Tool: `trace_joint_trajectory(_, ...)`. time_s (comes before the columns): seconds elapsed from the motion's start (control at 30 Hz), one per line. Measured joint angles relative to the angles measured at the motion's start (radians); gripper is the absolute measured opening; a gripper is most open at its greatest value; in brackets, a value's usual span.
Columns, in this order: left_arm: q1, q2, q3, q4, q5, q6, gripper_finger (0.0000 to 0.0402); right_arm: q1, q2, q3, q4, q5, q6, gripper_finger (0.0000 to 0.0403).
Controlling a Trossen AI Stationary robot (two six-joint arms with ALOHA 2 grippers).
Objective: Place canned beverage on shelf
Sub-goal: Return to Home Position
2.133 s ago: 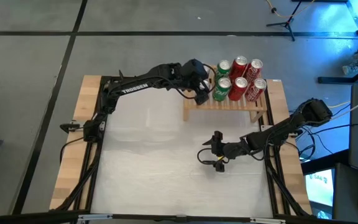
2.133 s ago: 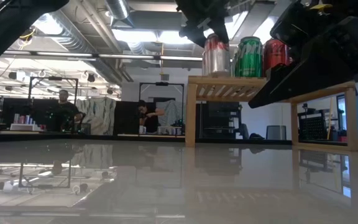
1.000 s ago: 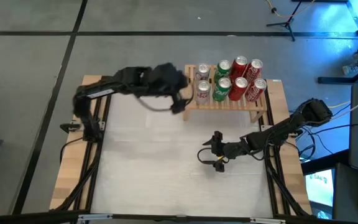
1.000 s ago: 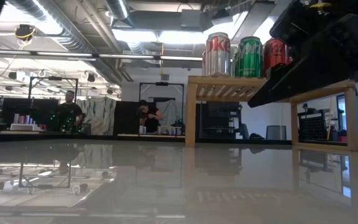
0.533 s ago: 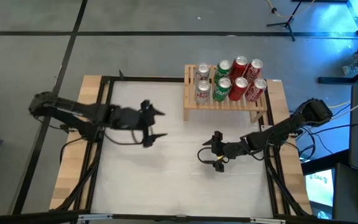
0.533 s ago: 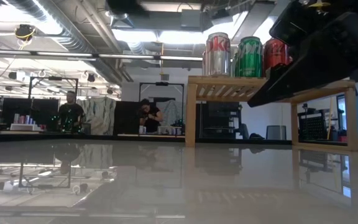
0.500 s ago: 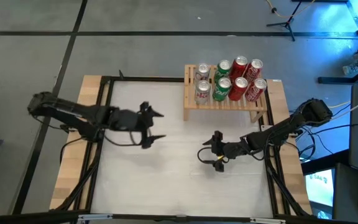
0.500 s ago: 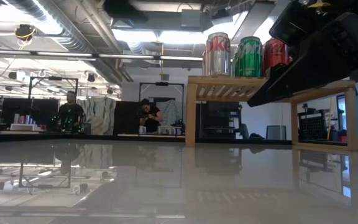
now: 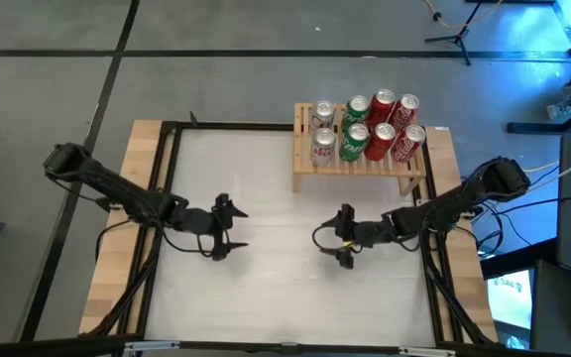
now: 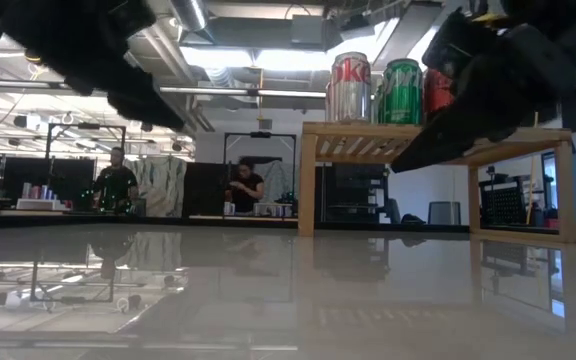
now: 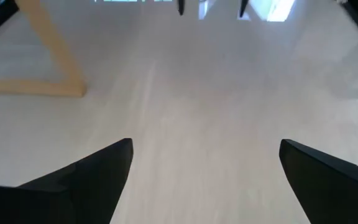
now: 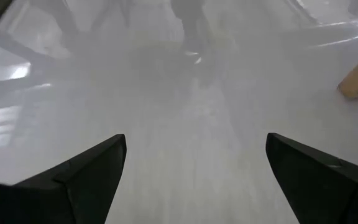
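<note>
Eight cans [image 9: 355, 139] stand on the shelf [image 9: 360, 164]; left gripper [image 9: 236, 229] and right gripper [image 9: 337, 238] hover empty, jaws apart, only homing remains.

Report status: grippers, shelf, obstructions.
Left gripper open, empty, over table, left half. Right gripper open, empty, in front of shelf. Cans stand on shelf in two rows. No obstruction seen.

Shelf [image 9: 362, 166]: low light-wood rack, thin parallel slats on top, short legs. Stands level at the far side of the table [image 9: 266, 288], right of centre. Carries eight cans, all upright, packed close in two rows of four. By column from the left: two silver cans [image 9: 322, 144], two green cans [image 9: 353, 140], then four red cans [image 9: 381, 141] filling the last two columns.
</note>
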Motion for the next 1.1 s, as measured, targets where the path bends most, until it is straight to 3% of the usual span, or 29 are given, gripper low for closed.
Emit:
trace_joint_trajectory(0.23, -0.003, -0.003, -0.197, 0.305, 0.008, 0.008, 0.0377, -0.088, 0.000, 0.000, 0.029, -0.100, 0.002, 0.0381)
trace_joint_trajectory(0.43, -0.008, -0.004, -0.223, 0.320, 0.021, -0.047, 0.0377, -0.143, 0.000, 0.000, 0.030, -0.152, 0.002, 0.0379)
trace_joint_trajectory(0.57, -0.018, -0.004, -0.223, 0.319, -0.023, -0.035, 0.0361, -0.155, 0.000, 0.000, 0.037, -0.167, -0.013, 0.0352)
trace_joint_trajectory(0.7, -0.018, -0.004, -0.223, 0.316, -0.032, -0.031, 0.0308, -0.153, 0.000, 0.000, 0.037, -0.169, -0.035, 0.0294)
trace_joint_trajectory(0.97, -0.014, -0.004, -0.223, 0.298, -0.023, -0.009, 0.0151, -0.153, -0.043, 0.000, 0.032, -0.248, -0.126, 0.0146)
trace_joint_trajectory(1.1, -0.010, -0.004, -0.223, 0.298, -0.018, 0.015, 0.0086, -0.153, -0.082, -0.007, 0.023, -0.255, -0.157, 0.0091)
